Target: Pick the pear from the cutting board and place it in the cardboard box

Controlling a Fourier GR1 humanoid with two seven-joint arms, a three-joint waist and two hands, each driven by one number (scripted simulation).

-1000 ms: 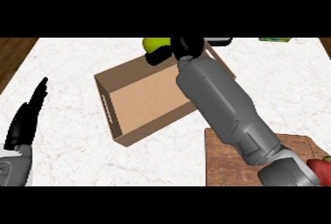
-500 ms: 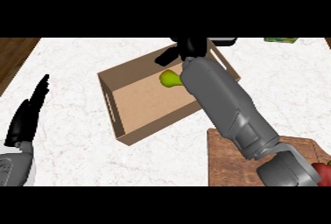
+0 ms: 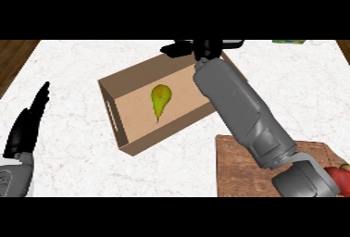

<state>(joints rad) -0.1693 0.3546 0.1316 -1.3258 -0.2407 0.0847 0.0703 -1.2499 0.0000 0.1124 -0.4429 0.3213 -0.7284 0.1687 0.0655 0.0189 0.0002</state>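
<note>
Head view: pear point(image 3: 160, 99) lies inside cardboard box point(image 3: 120, 135), placement apparently done.
Right hand point(image 3: 198, 47): fingers spread, empty, above box's far rim.
Left hand point(image 3: 28, 122): straight, resting.

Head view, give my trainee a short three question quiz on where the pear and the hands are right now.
1. True or false: the pear lies inside the cardboard box.
2. Which hand is above the box's far edge? A. left hand B. right hand
3. Fill in: the wooden thing at lower right is the ____.

Key:
1. True; no hand touches it.
2. B, the right hand; the left hand rests open at the left edge.
3. cutting board.
</note>
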